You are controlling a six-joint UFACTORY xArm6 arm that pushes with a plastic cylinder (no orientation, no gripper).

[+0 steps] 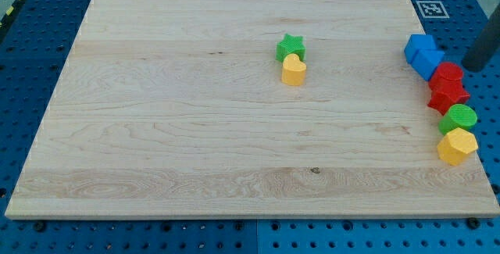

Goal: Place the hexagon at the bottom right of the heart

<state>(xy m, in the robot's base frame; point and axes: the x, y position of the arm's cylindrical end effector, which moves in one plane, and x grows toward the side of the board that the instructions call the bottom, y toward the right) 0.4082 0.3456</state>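
Note:
A yellow hexagon (458, 145) sits near the board's right edge, low in the view. A yellow heart (293, 70) lies near the board's middle, touching a green star (291, 48) just above it. The hexagon is far to the right of the heart and below it. My tip (471, 66) is at the view's right edge, just right of the blue blocks and above the red ones. It is well above the hexagon and touches no block that I can make out.
Along the board's right edge runs a column of blocks: two blue blocks (424, 55), a red round block (449, 73), a red star (448, 96) and a green round block (458, 118), which touches the hexagon. The board's right edge (478, 168) is close by.

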